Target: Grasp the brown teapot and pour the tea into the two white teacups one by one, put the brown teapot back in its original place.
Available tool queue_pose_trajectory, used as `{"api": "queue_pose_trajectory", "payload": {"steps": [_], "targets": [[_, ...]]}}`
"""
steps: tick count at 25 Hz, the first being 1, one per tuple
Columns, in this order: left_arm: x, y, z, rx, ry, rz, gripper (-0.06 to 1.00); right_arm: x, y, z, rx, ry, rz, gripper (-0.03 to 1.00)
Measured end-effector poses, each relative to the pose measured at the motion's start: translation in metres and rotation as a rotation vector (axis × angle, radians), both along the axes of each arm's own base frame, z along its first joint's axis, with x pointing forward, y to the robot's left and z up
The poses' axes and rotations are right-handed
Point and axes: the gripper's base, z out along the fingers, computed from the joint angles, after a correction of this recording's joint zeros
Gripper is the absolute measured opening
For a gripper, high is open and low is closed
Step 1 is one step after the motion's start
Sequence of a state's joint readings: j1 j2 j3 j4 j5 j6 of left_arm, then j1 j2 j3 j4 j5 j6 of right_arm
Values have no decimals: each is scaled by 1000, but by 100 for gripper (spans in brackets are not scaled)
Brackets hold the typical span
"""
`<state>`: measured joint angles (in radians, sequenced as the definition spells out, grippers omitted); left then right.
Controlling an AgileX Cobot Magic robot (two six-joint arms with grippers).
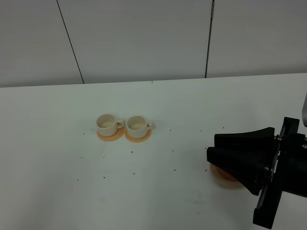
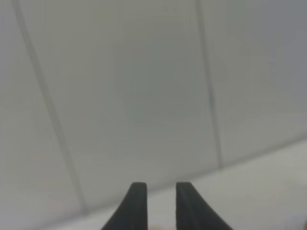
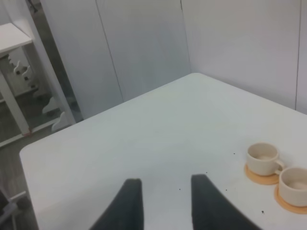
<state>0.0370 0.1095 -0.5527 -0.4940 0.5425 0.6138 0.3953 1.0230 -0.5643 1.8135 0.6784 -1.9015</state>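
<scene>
The two white teacups, left [image 1: 108, 124] and right [image 1: 137, 126], stand side by side on small orange-tan coasters in the middle of the table; their insides look pale, with no tea visible. They also show in the right wrist view [image 3: 263, 158] [image 3: 293, 184]. My right gripper [image 1: 212, 148] is open and empty, hanging over the brown teapot [image 1: 223, 173]. Only a reddish sliver of the teapot shows under the gripper, on the pale beige coaster disc [image 1: 229, 185]. In its own view the right gripper [image 3: 165, 188] has spread fingers. My left gripper [image 2: 160, 189] points at the wall, fingers slightly apart and empty.
The white table [image 1: 158, 158] is speckled with small dark dots. Grey wall panels [image 1: 144, 38] stand behind its far edge. A white shelf frame [image 3: 14, 72] stands beyond the table's far left corner in the right wrist view.
</scene>
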Motion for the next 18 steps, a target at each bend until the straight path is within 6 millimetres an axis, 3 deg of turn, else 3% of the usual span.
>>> {"api": "queue_pose_trajectory", "payload": {"steps": [4, 8, 14, 18], "targets": [[-22, 21, 3, -21, 254, 251, 21, 0, 0, 0, 5, 9, -2, 24], [-30, 30, -14, -41, 458, 367, 21, 0, 0, 0, 5, 11, -4, 24], [-22, 27, -55, -65, 550, 346, 21, 1, -1, -1, -2, 15, -21, 24], [-28, 27, -60, -98, 514, 351, 21, 2, -1, -1, -1, 17, -25, 24]]}}
